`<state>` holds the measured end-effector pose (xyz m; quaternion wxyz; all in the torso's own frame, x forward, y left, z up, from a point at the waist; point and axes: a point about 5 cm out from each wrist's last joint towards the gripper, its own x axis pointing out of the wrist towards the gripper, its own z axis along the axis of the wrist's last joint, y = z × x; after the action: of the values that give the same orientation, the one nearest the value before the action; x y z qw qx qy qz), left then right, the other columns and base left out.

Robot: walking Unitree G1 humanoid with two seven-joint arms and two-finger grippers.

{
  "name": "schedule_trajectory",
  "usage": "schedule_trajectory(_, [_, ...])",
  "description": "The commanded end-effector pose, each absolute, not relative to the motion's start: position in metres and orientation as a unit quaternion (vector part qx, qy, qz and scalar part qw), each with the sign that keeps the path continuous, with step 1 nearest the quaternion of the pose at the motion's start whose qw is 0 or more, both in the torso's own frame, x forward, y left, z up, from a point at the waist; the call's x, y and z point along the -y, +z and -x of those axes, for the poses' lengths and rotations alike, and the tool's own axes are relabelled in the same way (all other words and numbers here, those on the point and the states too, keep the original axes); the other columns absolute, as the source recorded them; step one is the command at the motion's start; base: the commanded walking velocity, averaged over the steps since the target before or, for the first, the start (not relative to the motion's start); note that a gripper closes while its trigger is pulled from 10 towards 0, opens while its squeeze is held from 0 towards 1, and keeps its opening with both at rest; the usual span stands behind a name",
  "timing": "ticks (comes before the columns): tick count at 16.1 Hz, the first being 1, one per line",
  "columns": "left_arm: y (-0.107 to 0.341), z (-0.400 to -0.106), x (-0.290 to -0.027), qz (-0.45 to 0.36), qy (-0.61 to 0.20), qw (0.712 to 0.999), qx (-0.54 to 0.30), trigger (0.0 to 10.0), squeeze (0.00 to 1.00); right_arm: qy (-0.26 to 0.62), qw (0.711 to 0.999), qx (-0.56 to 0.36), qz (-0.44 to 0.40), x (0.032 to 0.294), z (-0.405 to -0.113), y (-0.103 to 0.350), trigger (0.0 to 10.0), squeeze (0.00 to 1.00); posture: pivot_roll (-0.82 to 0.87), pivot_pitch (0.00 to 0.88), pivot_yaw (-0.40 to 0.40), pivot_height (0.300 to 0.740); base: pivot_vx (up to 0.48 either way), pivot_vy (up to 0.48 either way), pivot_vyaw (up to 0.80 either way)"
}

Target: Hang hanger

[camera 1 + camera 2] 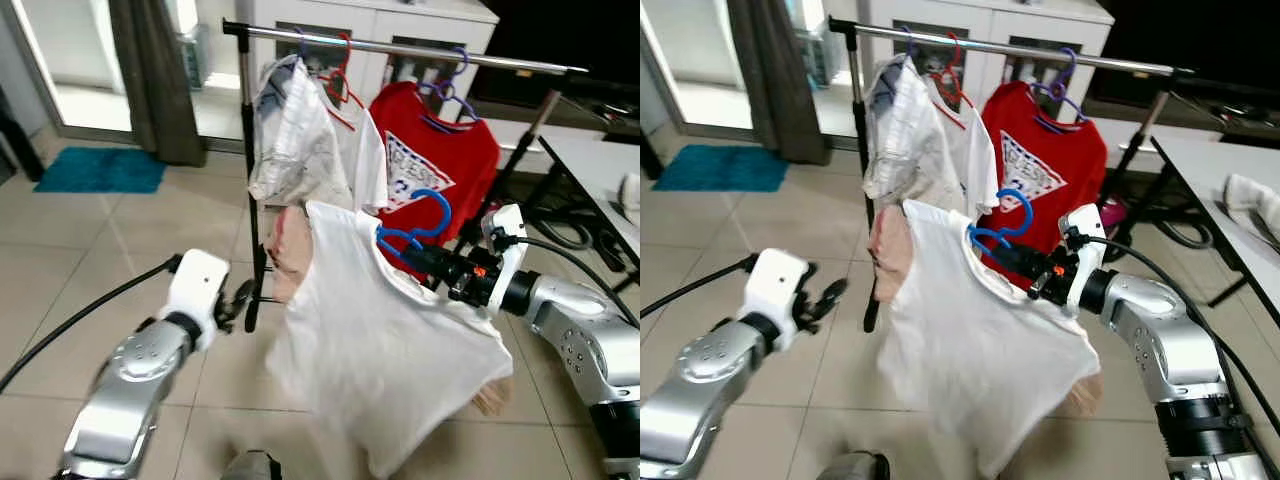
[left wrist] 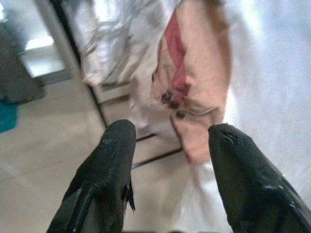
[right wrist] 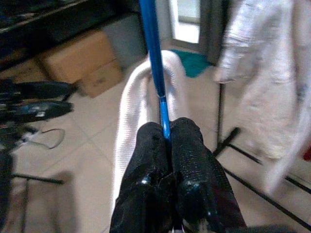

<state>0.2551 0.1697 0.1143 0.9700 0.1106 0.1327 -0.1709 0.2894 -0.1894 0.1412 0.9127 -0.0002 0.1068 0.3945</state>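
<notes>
Right gripper [image 1: 412,257] clamped on the blue hanger [image 1: 418,226], fingers pressed tight on its shaft in the wrist view; the hanger carries a white shirt [image 1: 385,350] and sits below and in front of the rail [image 1: 400,45], hook free of it. Most of the hanger is hidden inside the shirt collar (only hook and neck show). Left gripper [image 1: 238,297] parted, holding nothing, near the rack post [image 1: 248,180]. On the rail: two white garments [image 1: 295,140] and a red shirt [image 1: 445,160]. The white shirt's own sleeves are pink, mostly covered, blurred in the left wrist view
</notes>
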Motion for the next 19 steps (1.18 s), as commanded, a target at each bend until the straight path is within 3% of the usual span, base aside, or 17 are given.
schedule_trajectory(1, [0.122,-0.258,-0.162,-0.112,-0.169,0.973,-0.109,10.0,0.00,0.330,0.938,-0.110,0.009,0.195,-0.294,0.141,10.0,0.00,0.03,0.000,-0.093,0.740,0.000,0.000,0.00])
schedule_trajectory(5, [0.108,-0.258,-0.152,-0.131,-0.133,0.975,-0.118,10.0,0.00,0.151,0.980,-0.129,-0.027,0.195,-0.288,0.110,10.0,0.00,0.04,0.000,-0.097,0.740,0.000,0.000,0.00])
schedule_trajectory(9, [0.112,-0.270,-0.152,-0.108,-0.099,0.983,-0.105,10.0,0.00,0.119,0.982,-0.147,0.007,0.177,-0.283,0.090,10.0,0.00,0.03,0.000,-0.075,0.740,0.000,-0.178,0.52])
schedule_trajectory(14, [0.104,-0.270,-0.159,-0.134,-0.094,0.980,-0.116,10.0,0.00,0.094,0.986,-0.134,0.032,0.178,-0.289,0.092,10.0,0.00,0.03,0.000,-0.076,0.740,0.000,-0.403,0.22])
schedule_trajectory(19, [0.104,-0.264,-0.167,-0.152,-0.091,0.977,-0.119,10.0,0.00,0.137,0.983,-0.119,-0.014,0.176,-0.303,0.102,10.0,0.00,0.05,0.000,-0.096,0.740,0.000,-0.389,0.33])
